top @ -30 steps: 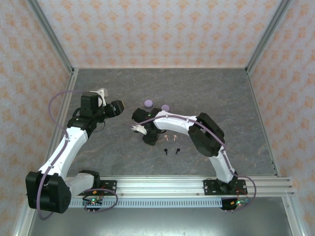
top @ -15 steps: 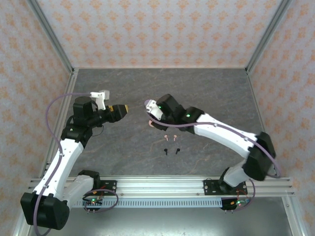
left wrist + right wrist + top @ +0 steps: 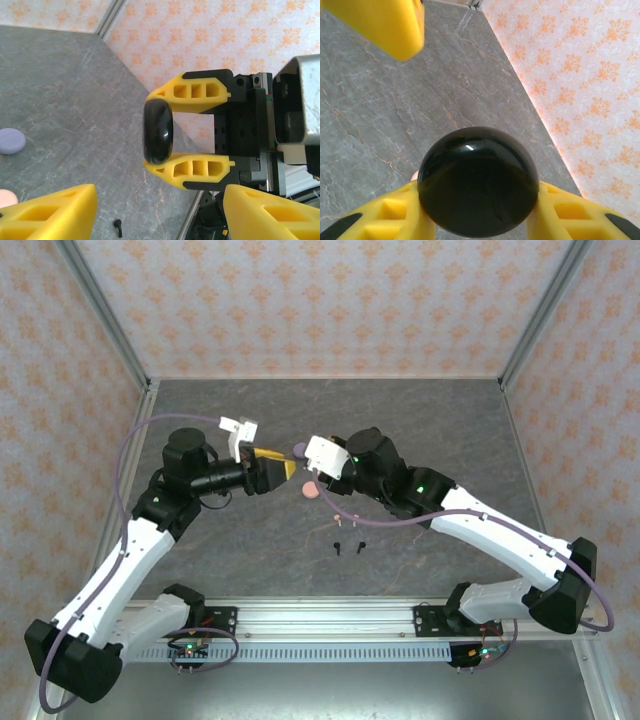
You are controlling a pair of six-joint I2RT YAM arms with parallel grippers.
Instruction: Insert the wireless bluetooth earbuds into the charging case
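**Black Case Going Jaw to Jaw Above the Counter**

The right gripper (image 3: 152, 129) is clamping a glossy black charging case (image 3: 477, 180) by its rim between yellow jaws, holding it in the air above the grey counter (image 3: 420, 420). Facing it from 9 o'clock, the left gripper (image 3: 283, 468) is standing with its jaws spread wide and gripping nothing. It is close in front of the case and, as far as I can tell, not touching it.

This is looking like a hand-over, or the start of a two-arm opening of the case; I cannot say which. To do it well, the left jaws should be closing squarely on the parts of the shell the right jaws are leaving free. The right should be letting go only once that second grip is firm, since the polished, rounded shell is looking slippery.

In the overhead view, two black earbuds (image 3: 340, 547) are lying side by side on the counter at about 5 o'clock from the meeting point. Two pink earbuds (image 3: 340, 521) are lying just at 12 o'clock of those. A pink disc (image 3: 311, 489) is resting near the grippers, and a lilac disc (image 3: 11, 140) is resting beyond them.
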